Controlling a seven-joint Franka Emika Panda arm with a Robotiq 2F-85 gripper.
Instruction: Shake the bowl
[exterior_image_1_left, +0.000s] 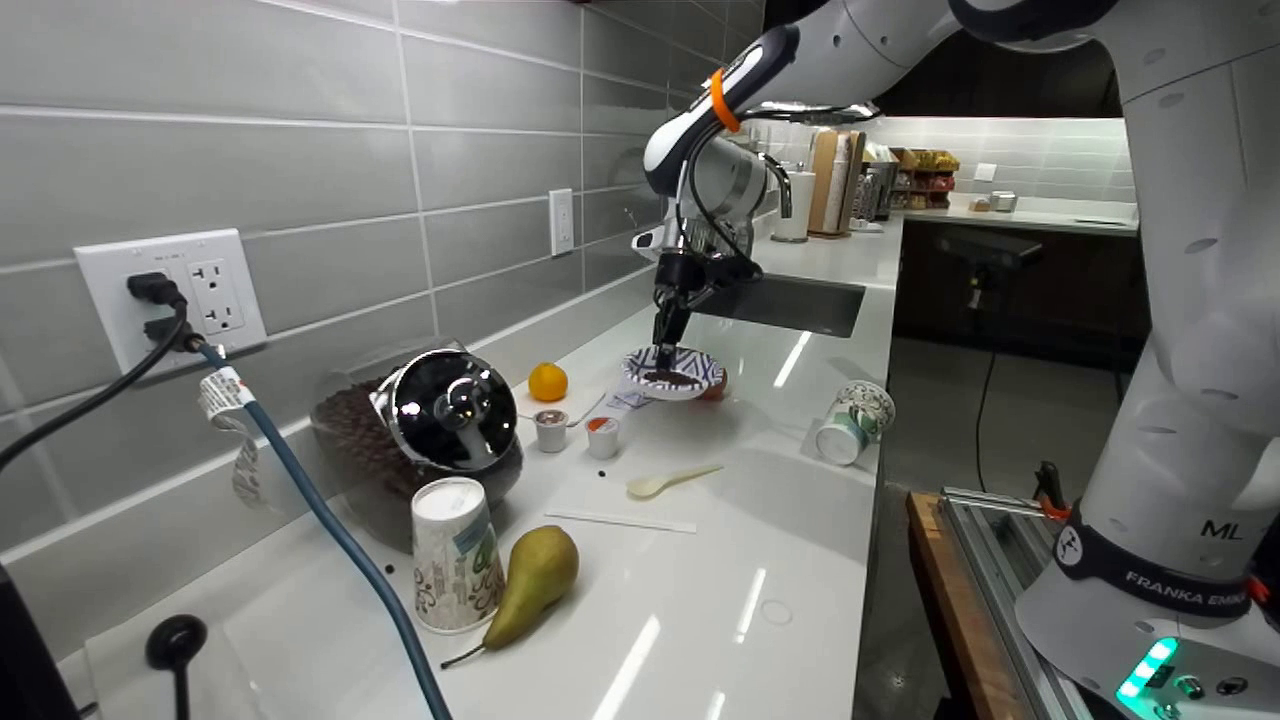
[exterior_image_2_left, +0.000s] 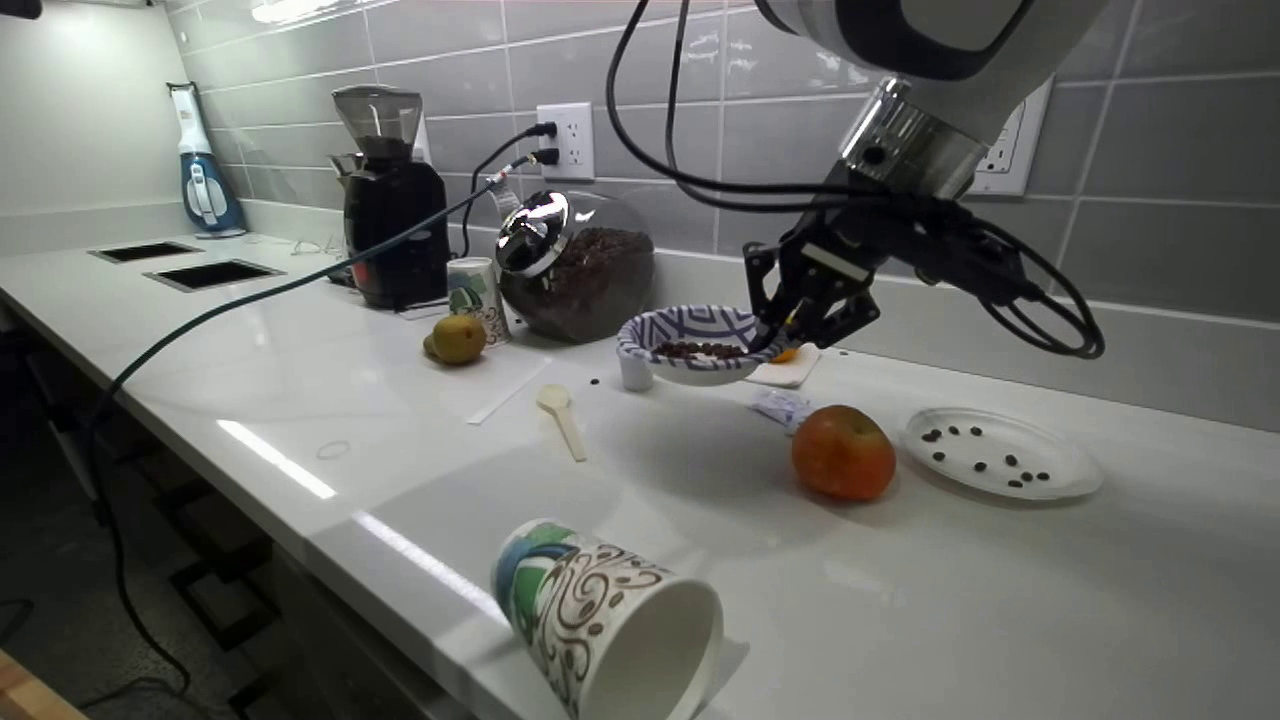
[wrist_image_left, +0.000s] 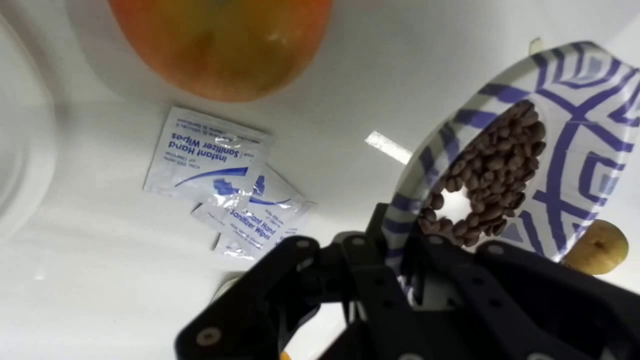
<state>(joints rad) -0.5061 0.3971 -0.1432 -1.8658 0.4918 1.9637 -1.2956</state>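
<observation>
The black gripper (wrist_image_left: 395, 240) is drawn almost fully together, pinching the thin rim of the bowl (exterior_image_2_left: 680, 328), which hangs above the glossy white counter (exterior_image_2_left: 950, 600). The bowl is shallow and round, white, with an angular blue-purple pattern of bands and nested lines across its inner wall; smooth, rounded coffee beans (wrist_image_left: 492, 175) heap on its floor, leaving one small patch of plain white in the wrist view. In an exterior view a round, smooth-skinned, red-orange apple (exterior_image_2_left: 843, 453) sits near a flat white plate (exterior_image_2_left: 1055, 450) with a low rim, on which loose dark beans (exterior_image_2_left: 980, 467) are scattered. Near the apple, thin sachets (wrist_image_left: 210, 155) of hand wipes overlap, their crinkled film catching the light. A paper cup (exterior_image_2_left: 600, 605) with brown scrollwork lies on its side, open mouth showing; a second printed cup (exterior_image_1_left: 452, 560) stands just beside a yellow-green pear (exterior_image_1_left: 540, 575) with a tapering neck. By that cup, a tilted clear jar (exterior_image_2_left: 612, 214) with a mirror-bright lid (exterior_image_1_left: 455, 405) holds dark brown contents (exterior_image_2_left: 600, 285), and a slender cream-coloured spoon (exterior_image_1_left: 655, 485) lies on the counter near two small white tubs (exterior_image_1_left: 602, 442), with grey tiles (exterior_image_1_left: 250, 70), smooth and parted by pale joints, rising behind
</observation>
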